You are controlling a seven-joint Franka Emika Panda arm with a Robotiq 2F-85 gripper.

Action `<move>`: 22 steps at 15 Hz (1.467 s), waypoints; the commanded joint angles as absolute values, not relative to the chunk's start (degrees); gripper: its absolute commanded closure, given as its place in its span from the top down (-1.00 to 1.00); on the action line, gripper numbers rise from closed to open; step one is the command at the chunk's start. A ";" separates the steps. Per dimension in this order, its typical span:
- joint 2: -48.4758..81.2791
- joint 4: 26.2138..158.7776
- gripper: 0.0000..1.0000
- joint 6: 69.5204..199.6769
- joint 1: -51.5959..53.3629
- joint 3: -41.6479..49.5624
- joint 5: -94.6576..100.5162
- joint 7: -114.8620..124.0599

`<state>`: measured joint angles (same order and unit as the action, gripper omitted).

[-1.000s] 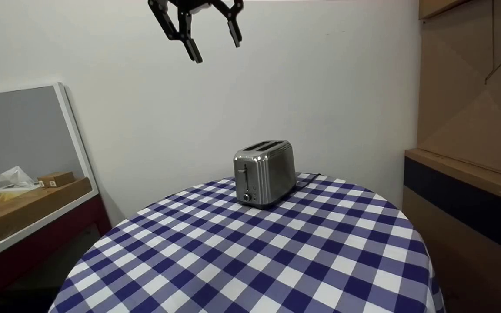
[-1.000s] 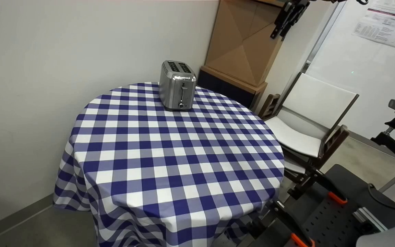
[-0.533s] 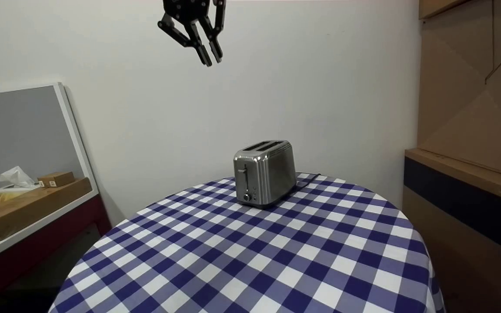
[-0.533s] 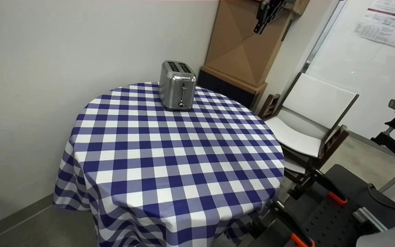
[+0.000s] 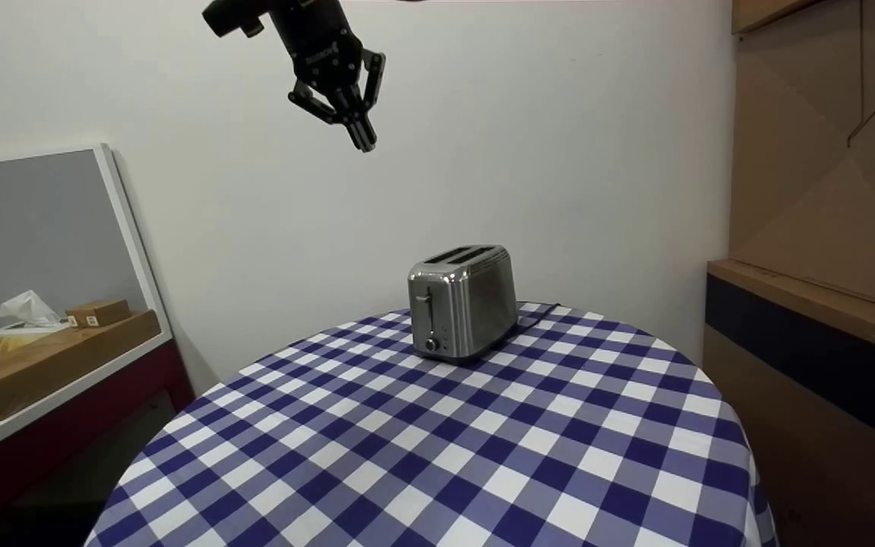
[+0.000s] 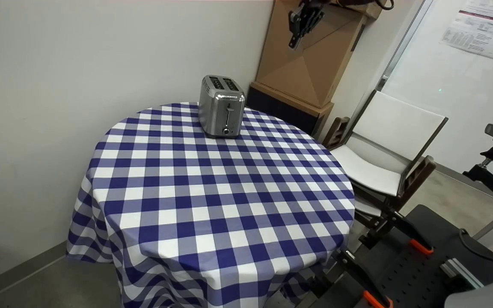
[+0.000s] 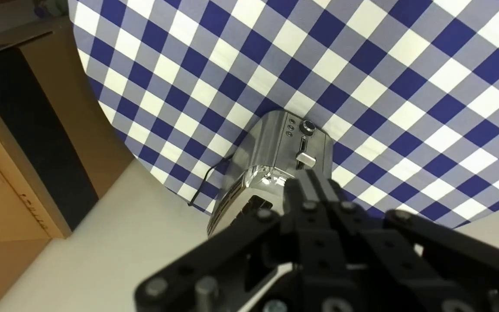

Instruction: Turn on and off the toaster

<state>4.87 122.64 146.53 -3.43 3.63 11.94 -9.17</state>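
The silver two-slot toaster [image 5: 483,304] stands upright near the wall side of the round table, seen in both exterior views. Its lever [image 7: 306,159] sits high in the vertical slot on the end face, above a round knob [image 7: 307,127] in true height. My gripper [image 5: 365,148] hangs in the air well above the toaster and apart from it, pointing down at a tilt. Its two fingers are together with nothing between them. In the wrist view the gripper [image 7: 312,171] overlaps the toaster's top and hides part of the slots.
A blue-and-white checked cloth [image 6: 212,192] covers the table. The toaster's black cord [image 7: 204,182] runs out behind it towards the wall. A tall cardboard box [image 6: 302,64] and white chairs [image 6: 375,169] stand beyond the table. A side shelf holds a long wooden block [image 5: 58,365].
The gripper's fingers have gone from wide apart to shut. The arm has come lower and nearer the toaster, more of it now showing. The toaster and its lever look unchanged.
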 commanded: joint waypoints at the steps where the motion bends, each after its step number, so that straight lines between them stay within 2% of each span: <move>1: 10.63 116.86 -0.99 145.27 -3.19 3.57 12.03 -7.74; 9: 18.46 109.31 -0.99 142.48 -3.49 3.17 9.39 -9.17; 10: 16.27 112.73 -0.97 144.51 -3.47 3.24 9.90 -9.15; 22: 20.26 109.62 -0.99 144.78 -3.08 3.35 10.20 -7.75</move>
<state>18.25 110.79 143.91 -3.48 3.27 9.97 -8.98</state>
